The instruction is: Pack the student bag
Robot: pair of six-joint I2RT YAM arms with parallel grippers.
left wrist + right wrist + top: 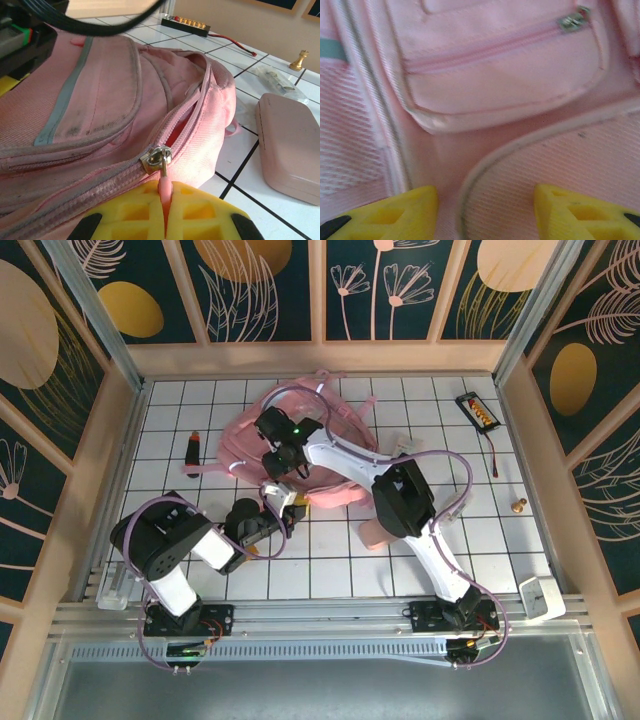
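1. Two arms work over the student bag (243, 443), which lies flat at the back-middle of the table (330, 560). The left gripper (278, 492) is at its near edge and the right gripper (275, 458) is above its middle. Loose on the table: marker (192, 450), black strip (476, 410), chess piece (519, 505).
2. Left wrist: the left gripper (165, 205) is clamped fully closed on the pink tab of the zipper pull (159, 159). The main zip is part open, with a gap beyond the slider; can't see what's inside. A pink case (290, 145) lies just beside the bag, outside it.
3. Right wrist: the right gripper (485, 210) has its jaws apart with nothing between them, close over the bag's front pocket (510, 75). Touching or not, can't tell.
4. Status, my read: early. The zip is only partly undone and no item is seen packed. Left to do: finish opening, load the loose items, zip shut.
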